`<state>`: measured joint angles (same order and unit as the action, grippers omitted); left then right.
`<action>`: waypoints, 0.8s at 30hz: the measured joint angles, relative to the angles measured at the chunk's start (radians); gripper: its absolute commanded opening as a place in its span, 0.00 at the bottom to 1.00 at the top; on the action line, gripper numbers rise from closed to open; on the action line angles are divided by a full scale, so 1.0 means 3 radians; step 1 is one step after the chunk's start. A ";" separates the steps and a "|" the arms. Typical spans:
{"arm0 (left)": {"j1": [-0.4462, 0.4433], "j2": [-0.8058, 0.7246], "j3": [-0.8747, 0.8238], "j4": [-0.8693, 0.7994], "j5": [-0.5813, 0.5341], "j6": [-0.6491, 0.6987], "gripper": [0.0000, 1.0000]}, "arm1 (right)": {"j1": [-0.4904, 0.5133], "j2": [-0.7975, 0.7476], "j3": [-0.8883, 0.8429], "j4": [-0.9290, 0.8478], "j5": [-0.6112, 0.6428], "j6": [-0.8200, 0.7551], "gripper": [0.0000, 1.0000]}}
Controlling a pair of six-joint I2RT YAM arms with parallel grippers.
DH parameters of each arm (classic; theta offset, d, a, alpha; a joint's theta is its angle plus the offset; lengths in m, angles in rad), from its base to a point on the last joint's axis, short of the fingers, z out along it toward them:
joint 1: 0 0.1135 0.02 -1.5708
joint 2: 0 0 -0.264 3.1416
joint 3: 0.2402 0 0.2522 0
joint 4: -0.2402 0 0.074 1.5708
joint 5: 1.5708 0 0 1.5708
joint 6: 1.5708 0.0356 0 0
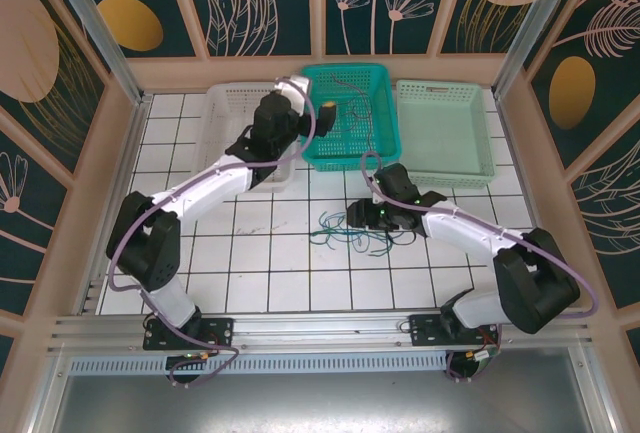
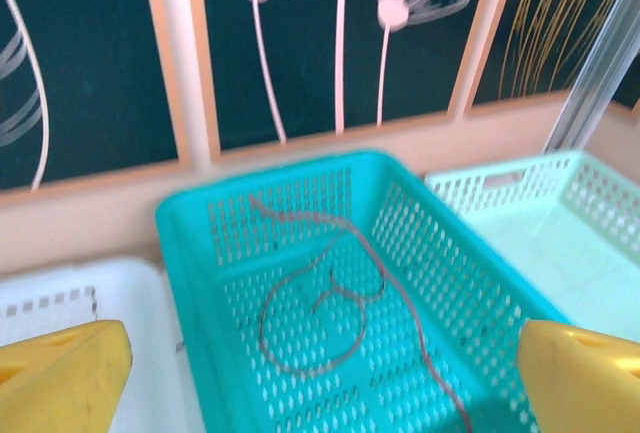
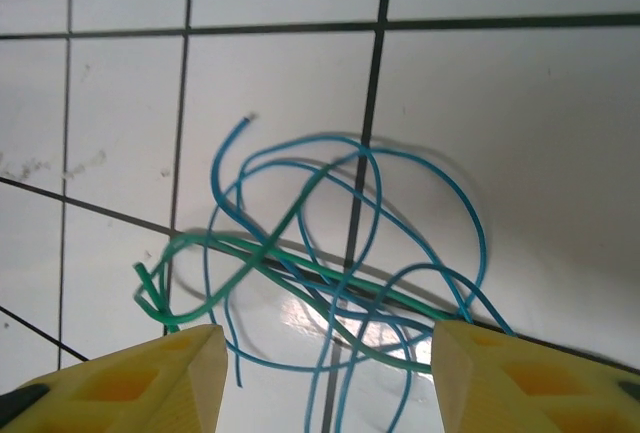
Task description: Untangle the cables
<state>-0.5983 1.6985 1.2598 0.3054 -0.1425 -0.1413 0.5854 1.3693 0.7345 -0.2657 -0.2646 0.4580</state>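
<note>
"What did the scene show?"

"A red cable lay looped in the teal basket, one stretch running up its far wall, while a green cable and a blue cable sat crossed on the white tiles."

"What could have gone wrong from there?"

"The green ran over and under the blue at several crossings, so a pull on one strand risked dragging both and cinching the loops (a knot nobody wanted). A pinch that caught the two colors together would have done the same. Over the basket, a loose end of the red might have snagged in the wall's holes if tugged sideways."

"And the grippers?"

"The left gripper was spread wide above the basket, nothing between its fingers. The right gripper stood parted over the tangle, strands passing below the gap; no cable appeared pinched, though whether a fingertip brushed one could not be told. Separating green from blue looked like the work remaining."
</note>
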 measured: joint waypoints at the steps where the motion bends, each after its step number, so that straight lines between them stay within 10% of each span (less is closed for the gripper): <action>1: 0.0000 -0.0053 -0.0131 0.0019 0.0000 -0.0020 0.99 | 0.0000 0.0015 0.0000 -0.0022 0.0000 -0.0003 0.54; 18: 0.0000 -0.0767 -0.1040 0.0343 -0.0088 -0.0298 0.98 | 0.0056 0.0362 0.0081 0.0005 -0.0037 -0.0020 0.02; 24: 0.0000 -0.0779 -0.1118 0.0342 -0.0060 -0.0323 0.98 | 0.0064 -0.0116 0.0109 -0.0029 0.0159 -0.0048 0.00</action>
<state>-0.5983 1.4647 0.9245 0.4080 -0.1604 -0.2382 0.6044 1.3346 0.7673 -0.2745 -0.2169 0.4435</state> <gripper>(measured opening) 0.985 0.052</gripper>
